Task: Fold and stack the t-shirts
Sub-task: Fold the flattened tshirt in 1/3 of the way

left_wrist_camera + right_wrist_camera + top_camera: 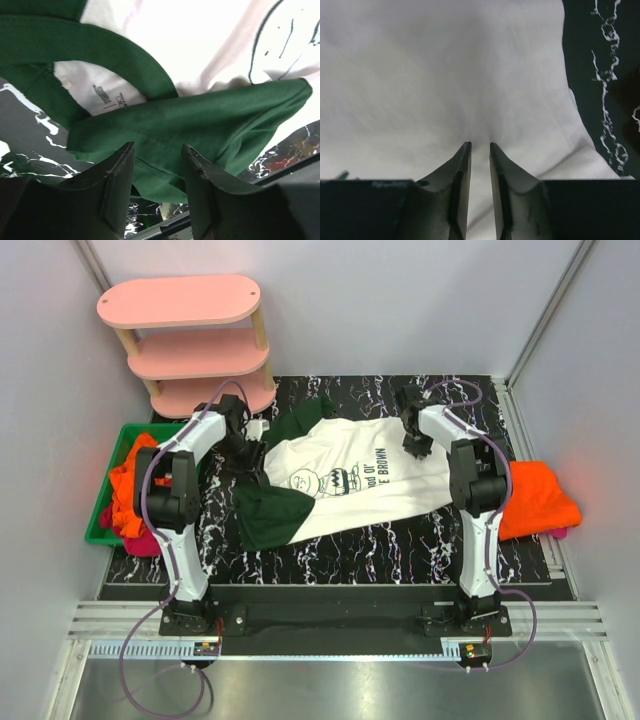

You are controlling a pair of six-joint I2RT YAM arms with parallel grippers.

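Two arms on one shirt, as you can see. The white t-shirt (345,475) lies spread on the black marbled table (400,535), face print up, collar toward the left arm and hem toward the right arm.

Left gripper (157,147): at the collar end, jaws standing apart, with a dark green sleeve (200,120) below the gap. You can tell from the wrist view that the cloth isn't pinched between the fingers. The green collar (125,50) and the neck label print are right above it.

Right gripper (480,145): at the hem end, tips down on the white cloth, jaws parted by a narrow slit. You can see no fabric inside the slit; the cloth puckers slightly toward the tips.

Other shirts: a loose orange pile (128,480) in the green bin (100,525) off the table's left edge, with a bit of magenta under it. A folded orange t-shirt (535,495) sits at the table's right edge, well apart from the white one.

Pink shelf (190,340) stands at the back left.
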